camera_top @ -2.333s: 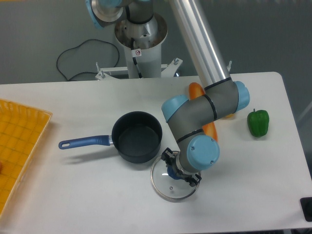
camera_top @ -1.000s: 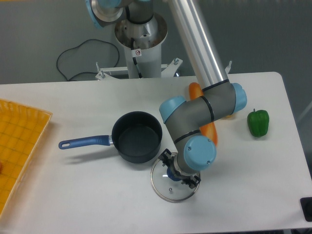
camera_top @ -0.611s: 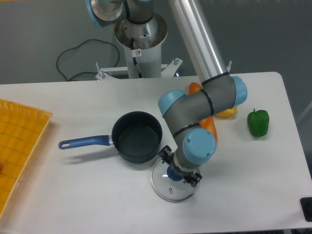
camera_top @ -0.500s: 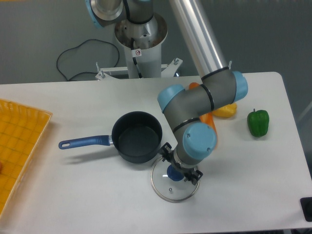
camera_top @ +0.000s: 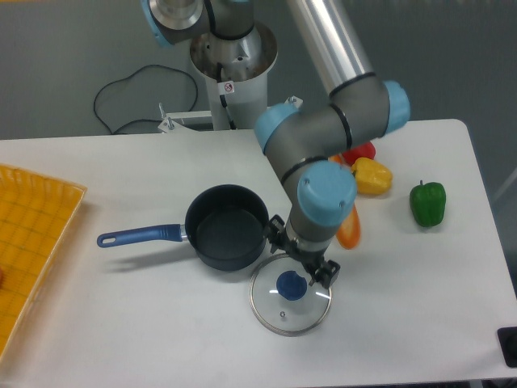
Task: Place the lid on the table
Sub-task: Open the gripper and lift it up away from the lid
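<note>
The lid (camera_top: 271, 307), clear glass with a metal rim and a blue knob (camera_top: 292, 284), lies flat on the white table (camera_top: 145, 323) just in front and to the right of the saucepan. My gripper (camera_top: 300, 257) hangs above the lid's far edge, lifted off the knob. Its black fingers (camera_top: 327, 272) stand apart with nothing between them, so it is open. The knob is in full view and free.
A dark blue saucepan (camera_top: 227, 226) with its handle pointing left stands beside the lid. An orange vegetable (camera_top: 350, 227), a yellow pepper (camera_top: 370, 175), a red one (camera_top: 360, 151) and a green pepper (camera_top: 427, 203) lie to the right. A yellow gridded tray (camera_top: 28, 234) is at the left edge.
The gripper has risen and drawn back from the lid's knob, which now shows uncovered. The lid stays flat on the table in the same spot.
</note>
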### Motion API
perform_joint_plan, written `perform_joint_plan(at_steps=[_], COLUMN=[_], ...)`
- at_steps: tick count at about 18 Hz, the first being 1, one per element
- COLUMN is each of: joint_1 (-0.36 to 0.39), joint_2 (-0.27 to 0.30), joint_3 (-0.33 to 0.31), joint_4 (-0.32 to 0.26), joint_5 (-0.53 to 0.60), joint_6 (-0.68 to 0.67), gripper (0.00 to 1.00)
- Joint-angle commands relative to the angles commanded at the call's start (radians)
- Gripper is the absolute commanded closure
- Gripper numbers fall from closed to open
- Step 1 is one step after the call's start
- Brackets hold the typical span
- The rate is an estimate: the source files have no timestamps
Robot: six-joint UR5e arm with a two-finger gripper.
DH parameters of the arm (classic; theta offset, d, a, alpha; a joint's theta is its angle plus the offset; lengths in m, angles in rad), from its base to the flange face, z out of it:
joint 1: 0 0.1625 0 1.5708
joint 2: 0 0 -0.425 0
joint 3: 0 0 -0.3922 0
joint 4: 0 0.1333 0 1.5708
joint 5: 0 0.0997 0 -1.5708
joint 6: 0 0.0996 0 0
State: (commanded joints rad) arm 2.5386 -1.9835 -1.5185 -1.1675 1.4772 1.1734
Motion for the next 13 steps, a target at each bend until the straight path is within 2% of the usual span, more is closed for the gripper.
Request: perform_joint_plan(at_steps=[3, 6, 8, 10, 13], joint_1=[0.025, 0.06, 0.09, 0.12, 0.137], joint_2=[0.014, 0.02, 0.028, 0.042, 0.042], joint_3=[-0.002, -0.011, -0.012, -0.012, -0.012], joint_4=[0.009, 0.014, 0.011, 0.005, -0.001], joint_5=[0.015, 0.077, 0.081, 0.081, 0.083], joint_6=[0.015, 0.023, 0.069, 0.172, 0.21], gripper=[0.0, 0.0, 0.0, 0.0, 0.0])
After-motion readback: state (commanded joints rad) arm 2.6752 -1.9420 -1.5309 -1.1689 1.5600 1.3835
